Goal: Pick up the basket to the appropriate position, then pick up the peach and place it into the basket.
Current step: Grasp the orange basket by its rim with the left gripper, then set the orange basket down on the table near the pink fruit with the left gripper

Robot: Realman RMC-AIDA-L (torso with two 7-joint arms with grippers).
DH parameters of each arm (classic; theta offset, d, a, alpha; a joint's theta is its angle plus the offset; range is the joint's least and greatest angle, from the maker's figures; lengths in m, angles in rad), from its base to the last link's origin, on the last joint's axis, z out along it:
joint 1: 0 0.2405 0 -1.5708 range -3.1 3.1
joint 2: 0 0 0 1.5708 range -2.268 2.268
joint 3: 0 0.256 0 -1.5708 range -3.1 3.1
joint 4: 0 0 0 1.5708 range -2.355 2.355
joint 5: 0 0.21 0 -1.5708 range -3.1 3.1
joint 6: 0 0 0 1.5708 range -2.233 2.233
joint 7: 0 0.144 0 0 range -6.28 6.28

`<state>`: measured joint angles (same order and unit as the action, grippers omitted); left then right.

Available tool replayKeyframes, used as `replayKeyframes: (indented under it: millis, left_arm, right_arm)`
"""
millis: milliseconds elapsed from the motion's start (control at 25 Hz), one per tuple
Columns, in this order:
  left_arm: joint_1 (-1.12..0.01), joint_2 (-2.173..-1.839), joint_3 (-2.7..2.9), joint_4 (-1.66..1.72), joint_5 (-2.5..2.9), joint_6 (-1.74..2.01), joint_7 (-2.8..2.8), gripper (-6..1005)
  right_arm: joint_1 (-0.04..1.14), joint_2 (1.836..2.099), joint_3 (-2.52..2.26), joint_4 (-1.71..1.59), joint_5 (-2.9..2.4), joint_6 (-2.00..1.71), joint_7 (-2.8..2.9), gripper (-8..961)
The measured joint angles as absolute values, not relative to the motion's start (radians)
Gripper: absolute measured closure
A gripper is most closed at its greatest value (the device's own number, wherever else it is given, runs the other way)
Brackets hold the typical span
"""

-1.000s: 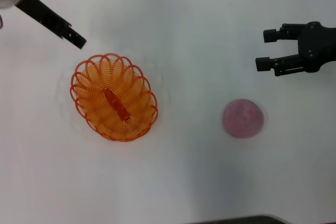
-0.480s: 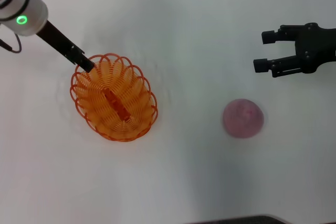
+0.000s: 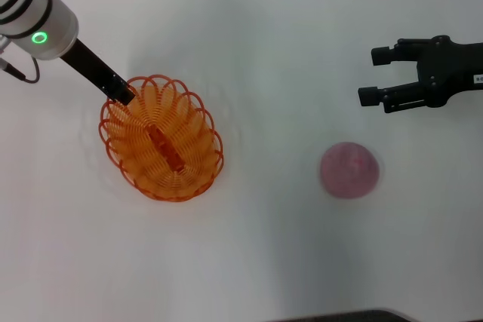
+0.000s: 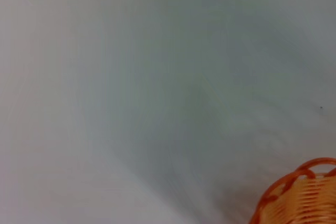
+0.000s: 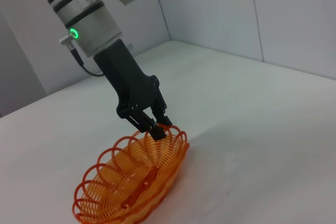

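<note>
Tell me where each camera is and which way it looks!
Head view: looks down from the robot's head at the basket, the peach, the left gripper and the open right gripper.
Left wrist view: sits on the left wrist, faces the table and a bit of basket rim; no fingers show.
Right wrist view: looks across at the left gripper on the basket rim.
All three share the basket.

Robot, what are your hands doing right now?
Left gripper at the basket rim, fingers closing. Right gripper open, above the bare table. Nothing in the way.

Probably a lab: a bare white table backed by plain white wall panels.
</note>
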<state>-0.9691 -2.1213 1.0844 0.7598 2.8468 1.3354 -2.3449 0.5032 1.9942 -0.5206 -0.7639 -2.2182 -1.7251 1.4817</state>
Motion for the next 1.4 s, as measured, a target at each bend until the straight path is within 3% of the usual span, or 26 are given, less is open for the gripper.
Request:
replayKeyframes:
  millis: [160,480,640,960,1200,1400]
  left_arm:
    - [-0.969,-2.123,1.081,0.764,2.847,1.335,-2.345,660]
    - [-0.968,-2.116,1.069,0.772,2.793,1.344,-2.332,956]
    - [-0.971,-2.105,0.989,0.773,2.760,1.371,-2.323,958]
    - [-0.984,-2.049,0.739,0.856,2.673,1.589,-2.373,963]
    - [-0.957,-2.063,0.711,0.964,2.659,1.657,-2.486,968]
    - [-0.893,-2.105,0.713,0.998,2.649,1.580,-2.637,973]
  right_arm:
    - [0.503,1.996,-0.521,-0.764,-2.218,-1.722,1.480,-2]
    - [0.504,1.996,-0.520,-0.764,-2.216,-1.721,1.480,-2]
    - [0.504,1.996,-0.518,-0.764,-2.217,-1.721,1.480,-2]
    - [0.502,1.989,-0.520,-0.764,-2.218,-1.706,1.468,-2]
    - [0.507,1.988,-0.524,-0.764,-2.218,-1.687,1.442,-2]
    - [0.511,1.988,-0.526,-0.764,-2.216,-1.675,1.422,-2]
